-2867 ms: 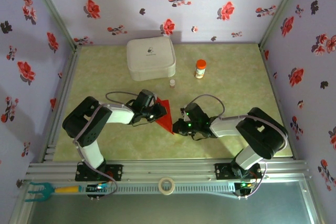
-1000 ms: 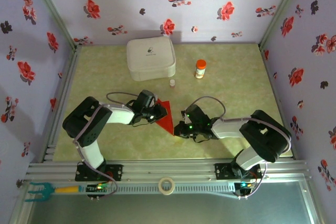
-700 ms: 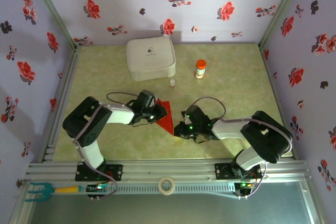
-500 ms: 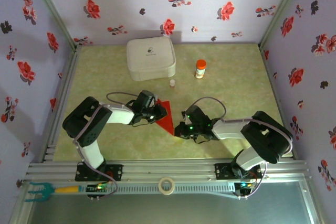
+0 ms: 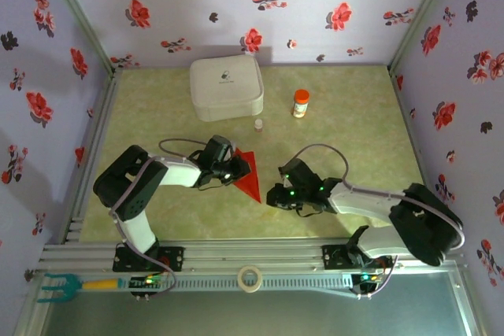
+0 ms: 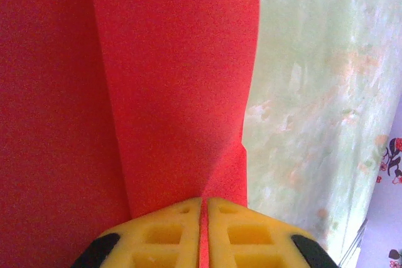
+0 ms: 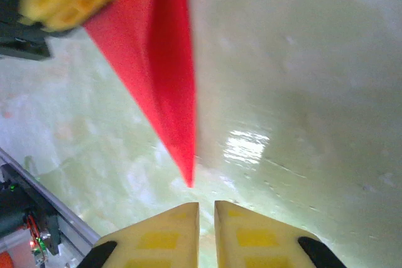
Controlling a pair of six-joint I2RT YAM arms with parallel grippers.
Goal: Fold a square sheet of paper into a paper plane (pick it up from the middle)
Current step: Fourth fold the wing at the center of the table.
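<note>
Paper plane [image 5: 247, 175], a red pointed fold with a crease down its length, is found at the middle of the worktop [image 5: 354, 131], between the two arms. Well behind it are seen the white case [image 5: 226, 86] and, smaller, the orange-capped bottle [image 5: 300, 103]; neither is near enough to be struck.

The wide end of the paper is clamped in the left gripper [image 6: 201, 205], whose yellow fingers are pressed together on a red edge. The right gripper [image 7: 206, 208] is held just off the pointed tip, apart from it, its fingers drawn almost together with only a slit between them and nothing in it. Whether the tip rests on the worktop cannot be told.

Several risks are judged from this. If the right gripper is advanced with so narrow a slit, the tip is likely to be pushed and crumpled rather than taken in. Because the thin paper is pinched at one spot only, it may be swung or bent about that spot, and the creases may be sprung open. A pull by either arm against the clamp could tear the sheet at the pinched edge.
</note>
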